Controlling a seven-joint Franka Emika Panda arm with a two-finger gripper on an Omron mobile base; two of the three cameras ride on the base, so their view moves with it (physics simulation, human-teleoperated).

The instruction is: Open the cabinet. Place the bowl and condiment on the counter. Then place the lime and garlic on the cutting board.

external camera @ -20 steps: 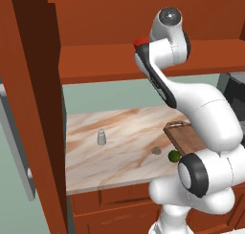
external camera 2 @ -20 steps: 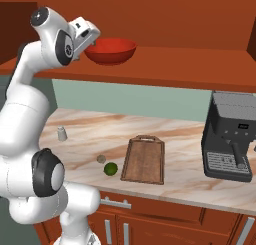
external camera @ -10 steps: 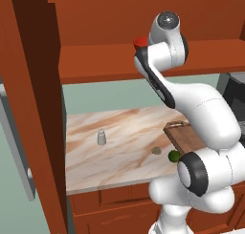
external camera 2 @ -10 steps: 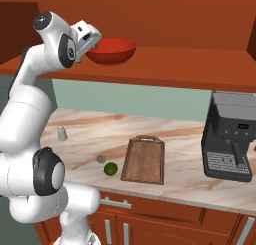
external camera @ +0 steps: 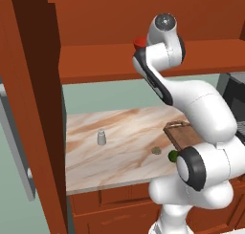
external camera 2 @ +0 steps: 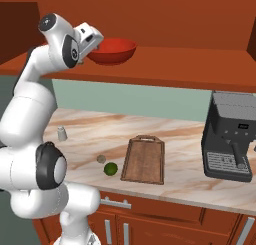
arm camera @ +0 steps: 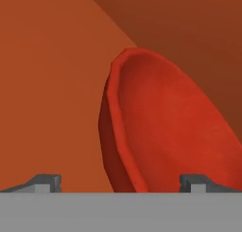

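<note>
Since a second ago the gripper (arm camera: 120, 181) has closed in on the bowl (external camera 2: 113, 50), upper left, fingers spread astride its rim, nothing gripped yet.

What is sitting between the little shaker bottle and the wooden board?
In the right base view, the garlic and the lime lie on the counter between the condiment and the cutting board.

kitchen | marble counter (external camera 2: 180, 139) | wooden cabinet (external camera 2: 200, 69) | coffee machine (external camera 2: 231, 136)
</note>
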